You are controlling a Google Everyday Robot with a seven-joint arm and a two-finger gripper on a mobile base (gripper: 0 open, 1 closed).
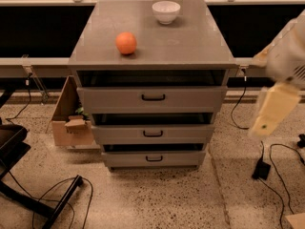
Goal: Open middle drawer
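Observation:
The grey cabinet [190,42] stands in the middle of the camera view with three drawers. The middle drawer [119,134] has a wide flat front and a small black bar handle [153,133]; a dark gap shows above its front. The top drawer [109,99] sits above it and the lowest drawer [124,159] below it. My gripper [271,111] shows as a blurred cream shape at the right edge, to the right of the cabinet at about drawer height, apart from all the handles.
An orange [126,43] and a white bowl [166,11] sit on the cabinet top. A cardboard box [69,123] stands on the floor left of the cabinet. A black chair base [28,194] and cables lie front left; a power adapter [261,169] and cables lie right.

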